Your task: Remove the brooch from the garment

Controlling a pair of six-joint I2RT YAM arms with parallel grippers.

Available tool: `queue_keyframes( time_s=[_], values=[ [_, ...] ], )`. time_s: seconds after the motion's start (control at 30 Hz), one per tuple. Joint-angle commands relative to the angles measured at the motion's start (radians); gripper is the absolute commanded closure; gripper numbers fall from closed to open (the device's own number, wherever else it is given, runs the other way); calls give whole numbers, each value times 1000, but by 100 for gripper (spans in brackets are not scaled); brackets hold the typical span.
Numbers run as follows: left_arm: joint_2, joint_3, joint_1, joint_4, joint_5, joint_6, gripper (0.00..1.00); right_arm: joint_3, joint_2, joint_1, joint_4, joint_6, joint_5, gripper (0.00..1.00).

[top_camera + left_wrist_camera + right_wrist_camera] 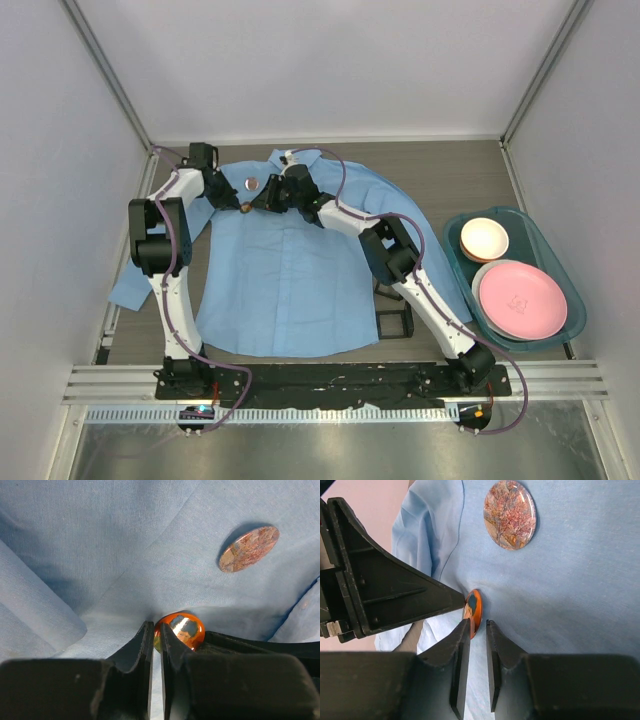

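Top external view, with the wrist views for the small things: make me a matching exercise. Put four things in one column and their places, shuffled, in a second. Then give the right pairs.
Things
1. orange brooch
2. tree-pattern brooch
3. pink plate
4. cream bowl

Places
A. far end of the teal tray
B. on the shirt, at the tips of the left gripper and right gripper
C. end of the tray nearest the robot
D. on the shirt up by the collar, touched by neither gripper

Pairs: 1-B; 2-D; 3-C; 4-A
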Motion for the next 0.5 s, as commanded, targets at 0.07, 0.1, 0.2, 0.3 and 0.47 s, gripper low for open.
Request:
queue_keyframes(
  time_s=[0.07,0.1,0.2,0.3,0.47],
  values=[
    [17,-5,6,-22,13,6,87,28,16,5,55,31,-15,70],
    [20,-7,6,-22,18,6,87,33,21,6,63,34,-18,70],
    [14,-13,4,-23,23,4,88,56,39,9,86,40,-51,70],
    [8,-14,6,-25,26,7,88,59,45,15,112,47,-58,69],
    [-11,-10,6,-34,33,3,87,96,64,15,120,37,-62,76]
  ],
)
